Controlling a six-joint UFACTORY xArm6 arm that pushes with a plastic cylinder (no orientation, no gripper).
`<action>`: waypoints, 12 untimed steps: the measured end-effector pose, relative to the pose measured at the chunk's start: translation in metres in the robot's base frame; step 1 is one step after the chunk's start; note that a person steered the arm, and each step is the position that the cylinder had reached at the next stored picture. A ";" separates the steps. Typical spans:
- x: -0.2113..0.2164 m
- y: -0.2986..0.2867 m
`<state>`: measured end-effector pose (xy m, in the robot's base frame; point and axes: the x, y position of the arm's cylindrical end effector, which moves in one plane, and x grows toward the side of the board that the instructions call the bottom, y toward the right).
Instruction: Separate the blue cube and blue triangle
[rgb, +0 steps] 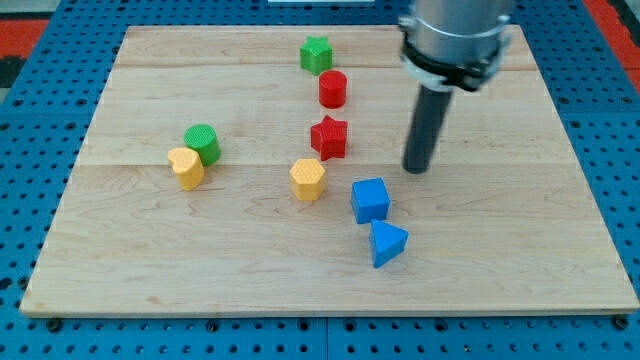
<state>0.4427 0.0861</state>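
The blue cube (370, 200) sits right of the board's middle. The blue triangle (388, 243) lies just below it, toward the view's bottom right, nearly touching it. My tip (416, 168) is on the board above and to the right of the blue cube, a short gap away from it. The rod hangs from the grey arm head at the view's top right.
A yellow hexagon block (308, 180) lies left of the blue cube. A red star (329, 137), a red cylinder (333, 89) and a green star (316, 54) line up above. A green cylinder (203, 143) and a yellow heart (186, 167) touch at the left. The wooden board (150, 260) rests on a blue pegboard.
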 end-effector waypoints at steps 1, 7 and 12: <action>0.028 -0.025; 0.175 0.063; 0.110 -0.056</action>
<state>0.5522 0.0305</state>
